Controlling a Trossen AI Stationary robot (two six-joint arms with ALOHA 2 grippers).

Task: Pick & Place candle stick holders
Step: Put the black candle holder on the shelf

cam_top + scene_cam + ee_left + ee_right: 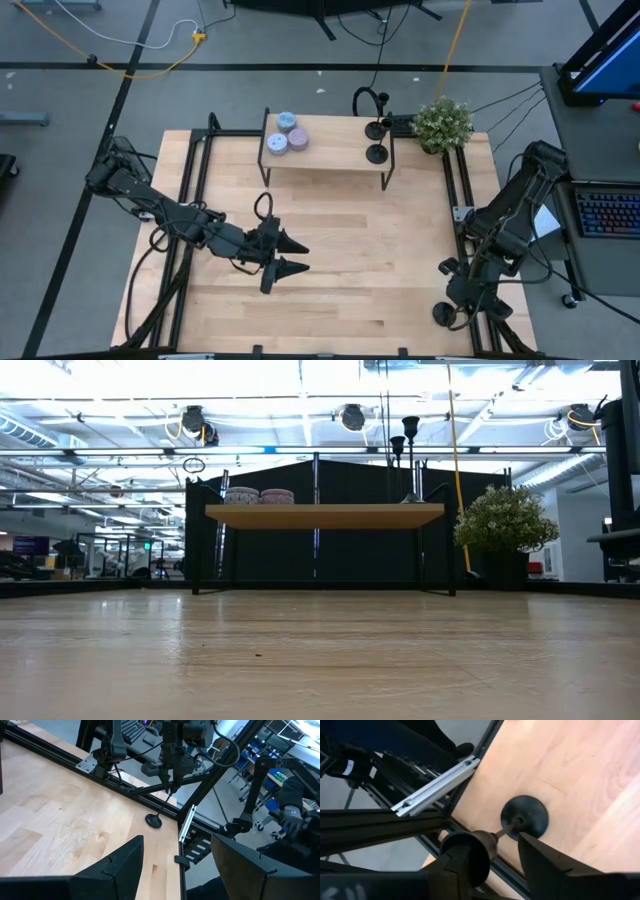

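One black candle stick holder (524,815) is at the table's near right corner, with its disc base (154,821) on the wood and its thin stem leaning. My right gripper (495,845) points down over it and is closing on its top end; it also shows in the high view (447,310). Two more holders (377,128) (377,153) stand by their bases on the right end of a small wooden shelf (330,150). My left gripper (303,257) is open and empty over the table's middle left. My right gripper has the holder's top end (482,847) between its two fingers, coming from above and pointing down. The stem (162,805) slants below the fingers. The disc base stays on the table near the edge rail.
Three small round tins (285,135) sit on the shelf's left end. A potted plant (442,122) stands at the far right corner. Black frame rails (465,200) run along the table's left and right edges. Bare wood lies between the arms.
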